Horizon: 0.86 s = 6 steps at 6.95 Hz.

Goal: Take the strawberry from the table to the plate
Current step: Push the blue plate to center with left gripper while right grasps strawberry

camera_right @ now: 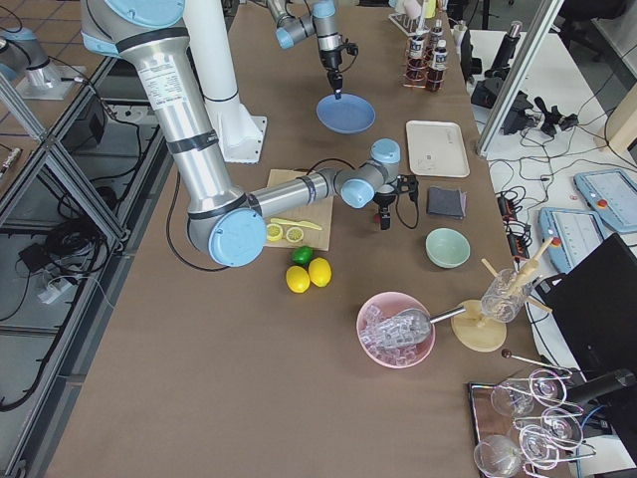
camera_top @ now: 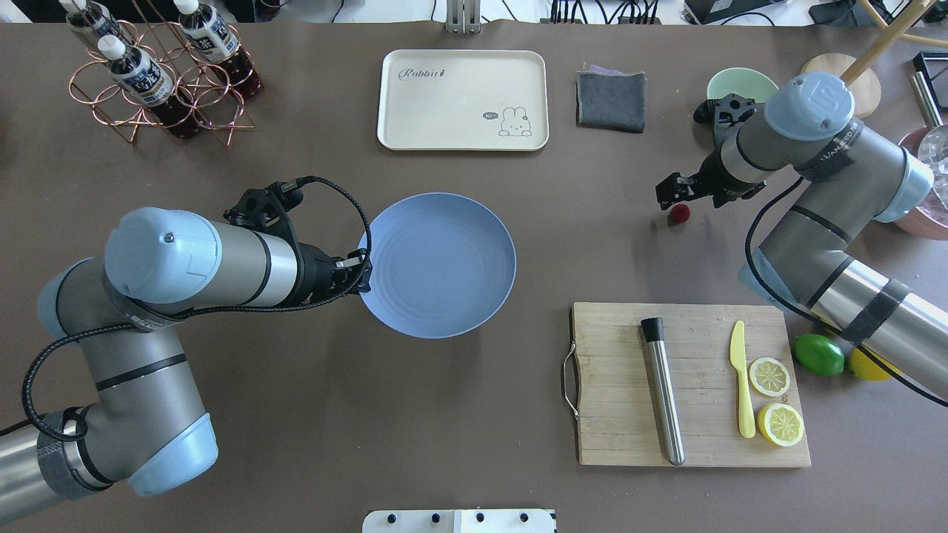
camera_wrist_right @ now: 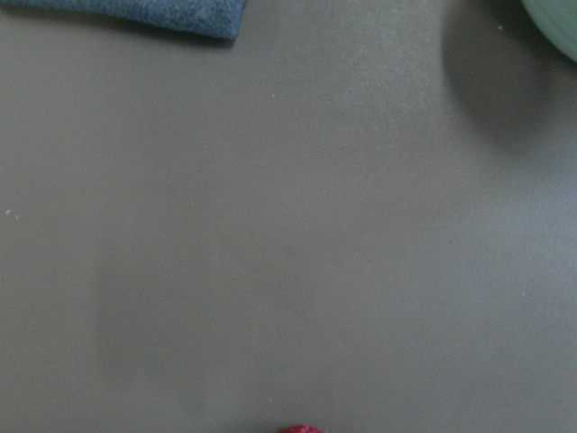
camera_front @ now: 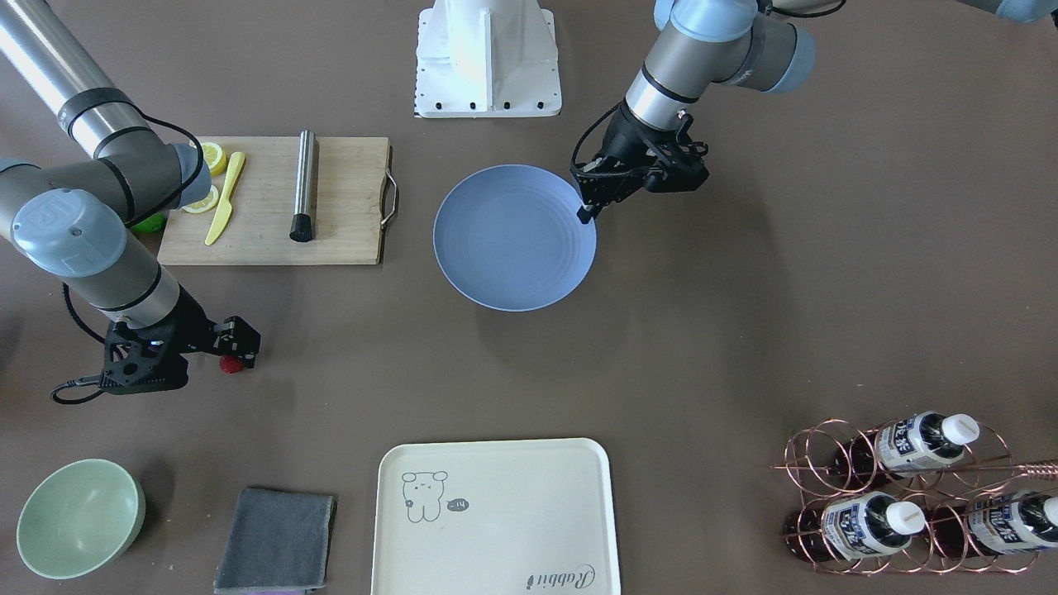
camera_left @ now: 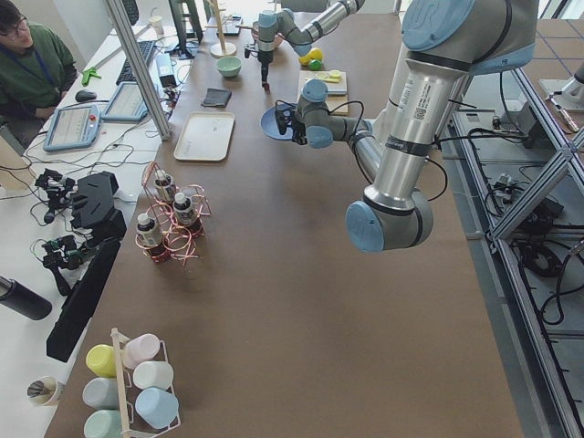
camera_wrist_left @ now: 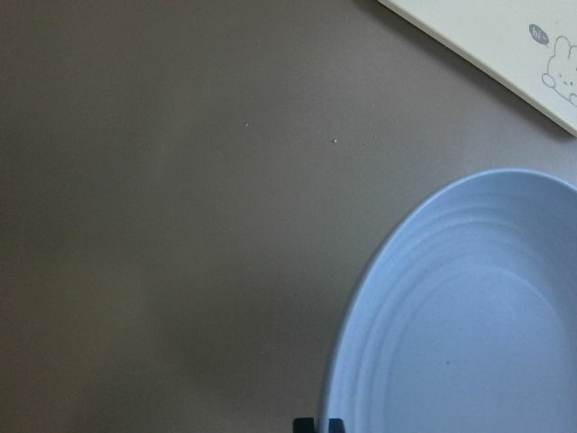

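Note:
The strawberry (camera_front: 231, 364) (camera_top: 680, 214), small and dark red, lies on the brown table (camera_front: 744, 289). My right gripper (camera_front: 240, 350) (camera_top: 672, 197) hangs just over it, open, fingers apart and empty. Only the berry's top (camera_wrist_right: 300, 429) shows at the bottom edge of the right wrist view, with no fingertips in sight. The blue plate (camera_front: 514, 248) (camera_top: 437, 265) (camera_wrist_left: 469, 316) is held empty above mid-table. At the rim on my left side of the plate, my left gripper (camera_front: 585, 216) (camera_top: 363, 277) (camera_wrist_left: 319, 424) is shut on it.
A wooden cutting board (camera_top: 692, 385) bears a metal rod, a yellow knife and two lemon slices; a lime (camera_top: 818, 354) lies beside it. Along the far edge stand a cream tray (camera_top: 463, 100), grey cloth (camera_top: 611, 101), green bowl (camera_front: 78, 516) and bottle rack (camera_top: 159, 78).

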Available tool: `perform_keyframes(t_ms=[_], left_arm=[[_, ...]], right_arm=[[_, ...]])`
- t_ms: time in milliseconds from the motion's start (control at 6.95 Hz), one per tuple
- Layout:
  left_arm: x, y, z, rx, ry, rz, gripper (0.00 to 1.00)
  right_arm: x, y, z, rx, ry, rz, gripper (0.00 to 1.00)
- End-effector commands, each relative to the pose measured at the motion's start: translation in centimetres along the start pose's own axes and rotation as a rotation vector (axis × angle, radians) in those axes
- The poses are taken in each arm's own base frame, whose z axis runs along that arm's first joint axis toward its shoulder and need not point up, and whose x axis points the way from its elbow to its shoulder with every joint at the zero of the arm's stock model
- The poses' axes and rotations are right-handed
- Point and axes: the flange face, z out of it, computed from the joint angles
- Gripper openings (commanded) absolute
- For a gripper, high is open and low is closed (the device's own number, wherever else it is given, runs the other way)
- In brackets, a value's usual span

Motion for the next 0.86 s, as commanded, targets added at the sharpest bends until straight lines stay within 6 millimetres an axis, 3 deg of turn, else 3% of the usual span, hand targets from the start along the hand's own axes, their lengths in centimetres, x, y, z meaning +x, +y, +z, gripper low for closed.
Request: perform_keyframes(t_ms=[0, 144, 288, 719], left_arm=[[0.1, 0.7, 0.0, 0.004, 0.005, -0.001, 0.00], [0.1, 0.7, 0.0, 0.004, 0.005, -0.001, 0.00], [0.0, 0.6, 0.1, 0.004, 0.003, 0.000, 0.00], [0.1, 1.1, 0.4, -0.003, 0.002, 0.003, 0.00]], right_arm=[[-1.9, 1.0, 0.6, -0.014, -0.016, 0.009, 1.00], [-2.0, 0.9, 0.6, -0.012, -0.016, 0.008, 0.93], [-2.0, 0.9, 0.7, -0.011, -0.014, 0.014, 0.72], [-1.0, 0.6, 0.7, -0.009, -0.004, 0.020, 0.69]])
